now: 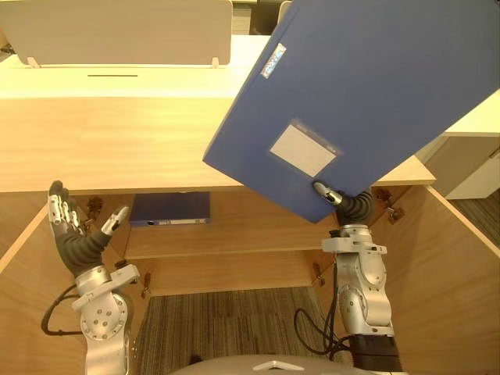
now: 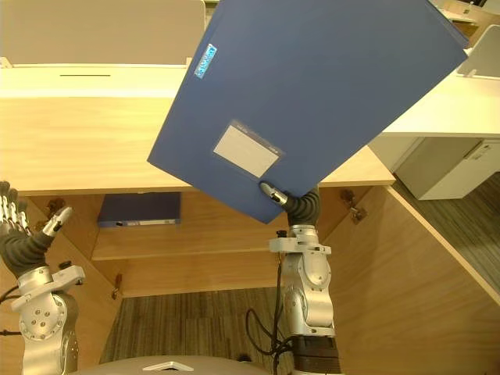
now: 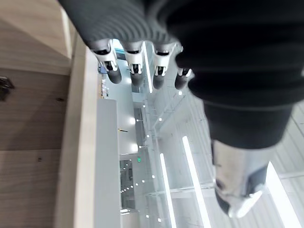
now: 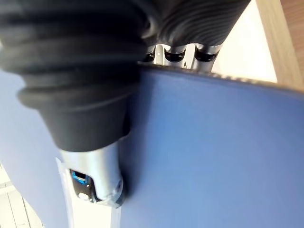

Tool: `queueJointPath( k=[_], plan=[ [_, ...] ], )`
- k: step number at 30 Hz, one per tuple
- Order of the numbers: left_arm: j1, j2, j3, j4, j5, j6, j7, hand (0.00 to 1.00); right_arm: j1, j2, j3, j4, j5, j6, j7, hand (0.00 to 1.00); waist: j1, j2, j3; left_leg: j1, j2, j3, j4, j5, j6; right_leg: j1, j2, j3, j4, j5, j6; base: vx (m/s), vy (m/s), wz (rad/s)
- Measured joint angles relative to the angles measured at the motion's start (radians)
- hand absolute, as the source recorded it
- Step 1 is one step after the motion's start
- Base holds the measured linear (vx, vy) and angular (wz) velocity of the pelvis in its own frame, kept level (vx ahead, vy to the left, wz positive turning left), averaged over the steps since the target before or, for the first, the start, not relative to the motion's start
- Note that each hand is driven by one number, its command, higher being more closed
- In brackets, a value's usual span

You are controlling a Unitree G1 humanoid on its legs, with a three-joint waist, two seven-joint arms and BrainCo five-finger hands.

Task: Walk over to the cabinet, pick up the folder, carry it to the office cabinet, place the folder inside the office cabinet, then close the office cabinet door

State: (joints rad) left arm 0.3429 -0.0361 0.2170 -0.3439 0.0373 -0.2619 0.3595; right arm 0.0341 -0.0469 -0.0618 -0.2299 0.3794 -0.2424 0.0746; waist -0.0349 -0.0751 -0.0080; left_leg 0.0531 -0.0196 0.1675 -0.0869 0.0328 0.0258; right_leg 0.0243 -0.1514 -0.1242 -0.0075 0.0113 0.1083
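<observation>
Tilted blue folder (image 1: 367, 94) is up over the office cabinet (image 1: 117, 144) top, right hand (image 1: 328, 193) pinching only its low corner; that thin grip could let it pivot or slip, or snag the top going in; left hand (image 1: 70, 230) spread, empty.

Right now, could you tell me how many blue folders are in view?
2: one folder pinched in the right robot hand above the cabinet; another folder flat on its shelf. More may be hidden.
</observation>
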Motion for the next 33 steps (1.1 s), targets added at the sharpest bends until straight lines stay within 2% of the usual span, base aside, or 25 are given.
queueJointPath(
  k=[3, 10, 15, 20, 22, 23, 24, 26, 27, 32, 33],
  plan=[
    [0.052, -0.026, 0.007, 0.121, 0.012, 0.033, -0.037, 0.00, 0.015, 0.000, 0.001, 0.000, -0.033, 0.001, 0.001, 1.00, 0.007, 0.003, 0.002, -0.004, 0.001, -0.002, 0.000, -0.002, -0.003, -0.001, 0.000, -0.003, -0.003, -0.001, 0.002, 0.00, 0.000, 0.00],
    [0.074, -0.025, 0.006, 0.387, 0.017, 0.097, -0.106, 0.00, 0.021, -0.002, 0.041, 0.000, -0.055, 0.007, 0.000, 1.00, 0.013, -0.005, 0.006, -0.012, 0.001, -0.010, 0.000, 0.000, 0.001, -0.002, 0.001, -0.018, -0.007, -0.001, 0.006, 0.01, -0.009, 0.03],
    [0.019, -0.017, 0.016, 0.725, 0.049, 0.142, -0.127, 0.00, 0.021, -0.033, 0.196, 0.001, -0.134, 0.012, 0.003, 1.00, 0.021, -0.011, 0.012, -0.014, 0.003, -0.012, 0.002, -0.001, -0.001, -0.002, 0.002, -0.021, -0.009, 0.000, 0.008, 0.00, -0.002, 0.01],
    [-0.016, 0.040, -0.044, 0.927, 0.088, 0.153, -0.134, 0.00, 0.008, -0.093, 0.368, 0.012, -0.221, 0.012, 0.014, 1.00, 0.027, -0.016, 0.015, -0.011, 0.009, -0.005, 0.006, -0.001, -0.001, -0.002, 0.005, -0.010, -0.010, 0.003, 0.005, -0.01, -0.005, -0.03],
    [-0.021, 0.056, -0.061, 0.978, 0.105, 0.154, -0.134, 0.00, 0.001, -0.116, 0.398, 0.016, -0.253, 0.012, 0.015, 1.00, 0.032, -0.008, 0.023, -0.008, 0.006, -0.003, 0.006, -0.001, -0.001, 0.000, 0.008, -0.005, -0.015, 0.006, 0.003, -0.04, -0.004, -0.06],
    [-0.042, 0.067, -0.069, 1.011, 0.106, 0.155, -0.135, 0.00, -0.006, -0.125, 0.404, 0.023, -0.271, 0.012, 0.015, 1.00, 0.033, -0.016, 0.028, -0.005, 0.007, -0.003, 0.005, -0.001, -0.001, 0.006, 0.009, -0.004, -0.019, 0.011, 0.002, -0.07, -0.006, -0.02],
    [-0.062, 0.080, -0.075, 1.044, 0.116, 0.155, -0.136, 0.00, -0.020, -0.138, 0.422, 0.043, -0.289, 0.011, 0.015, 1.00, 0.035, -0.006, 0.040, -0.006, 0.008, -0.002, 0.001, 0.000, -0.001, 0.007, 0.010, -0.003, -0.023, 0.013, 0.000, -0.08, -0.010, -0.02],
    [-0.089, 0.097, -0.092, 1.086, 0.124, 0.155, -0.139, 0.00, -0.044, -0.165, 0.460, 0.081, -0.315, 0.011, 0.014, 1.00, 0.033, -0.014, 0.042, -0.006, 0.008, -0.001, 0.000, -0.002, -0.006, 0.007, 0.011, -0.001, -0.027, 0.012, -0.007, -0.07, -0.006, -0.02],
    [-0.096, 0.102, -0.098, 1.097, 0.124, 0.154, -0.144, 0.00, -0.050, -0.175, 0.472, 0.096, -0.328, 0.012, 0.013, 1.00, 0.033, -0.004, 0.049, -0.008, 0.008, -0.001, 0.000, -0.001, -0.007, 0.006, 0.011, -0.001, -0.028, 0.013, -0.008, -0.07, -0.004, 0.00],
    [-0.140, 0.130, -0.112, 1.153, 0.132, 0.156, -0.147, 0.00, -0.100, -0.257, 0.579, 0.148, -0.438, 0.023, 0.013, 1.00, 0.034, -0.002, 0.075, -0.041, 0.009, -0.001, 0.001, 0.005, -0.009, -0.030, 0.011, 0.006, -0.031, 0.021, -0.009, -0.04, 0.001, -0.02],
    [-0.149, 0.140, -0.112, 1.153, 0.138, 0.156, -0.147, 0.00, -0.139, -0.276, 0.603, 0.163, -0.470, 0.023, 0.013, 1.00, 0.034, -0.004, 0.101, -0.059, 0.010, 0.005, 0.007, 0.009, -0.009, -0.052, 0.012, 0.012, -0.026, 0.030, -0.010, -0.01, 0.002, -0.08]
  ],
)
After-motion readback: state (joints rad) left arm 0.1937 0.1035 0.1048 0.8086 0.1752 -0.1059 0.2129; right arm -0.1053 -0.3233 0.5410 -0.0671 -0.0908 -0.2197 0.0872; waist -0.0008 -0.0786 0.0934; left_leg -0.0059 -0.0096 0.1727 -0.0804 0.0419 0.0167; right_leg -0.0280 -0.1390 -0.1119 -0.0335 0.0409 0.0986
